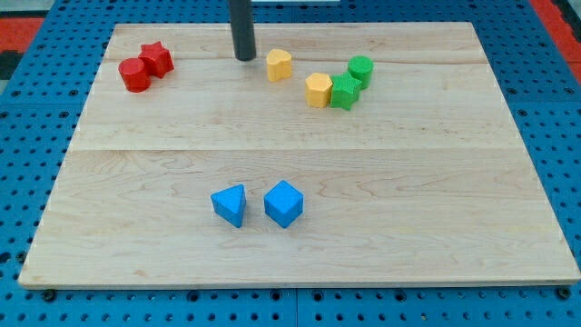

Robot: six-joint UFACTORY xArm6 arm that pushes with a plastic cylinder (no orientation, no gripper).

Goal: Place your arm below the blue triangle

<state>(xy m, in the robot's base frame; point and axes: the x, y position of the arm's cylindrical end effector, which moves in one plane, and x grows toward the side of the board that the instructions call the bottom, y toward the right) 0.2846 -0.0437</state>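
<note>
The blue triangle (230, 205) lies on the wooden board (300, 263) at the lower middle-left. A blue cube-like block (283, 203) sits just to its right, a small gap between them. My tip (245, 58) is near the view's top, far above the blue triangle and slightly to its right. It stands just left of a yellow block (279, 65) and touches no block.
A red star (157, 58) and a red cylinder (135, 74) touch at the top left. A second yellow block (318, 90), a green star-like block (344, 92) and a green cylinder (360, 69) cluster at the top right of centre.
</note>
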